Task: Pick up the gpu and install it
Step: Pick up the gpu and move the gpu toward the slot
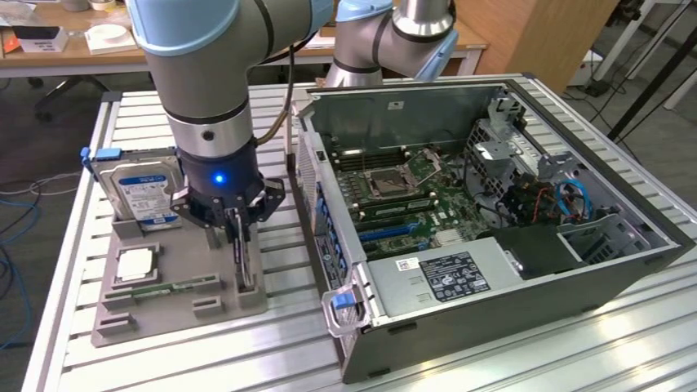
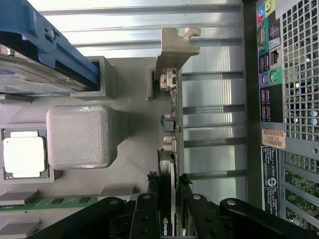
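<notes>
In the exterior view's lower left, the gray holder tray (image 1: pixel 163 314) carries an upright hard drive (image 1: pixel 139 192), a processor chip (image 1: pixel 133 263) and a memory stick (image 1: pixel 163 288). Toward the tray's right side the gripper (image 1: pixel 237 237), jaws narrowly parted, clamps the gpu (image 1: pixel 246 273), which stands upright in its slot. Right of it lies the open computer case (image 1: pixel 610 269).

Bright, even overhead light in both views. Table (image 2: pixel 149 20) slats glare near white in the wrist view; the gpu (image 2: pixel 173 55) bracket shines pale. Soft shadows on the grey tray (image 1: pixel 163 306). 1 blue lamp glows on the gripper (image 1: pixel 241 245). Case (image 1: pixel 544 302) interior dim.
</notes>
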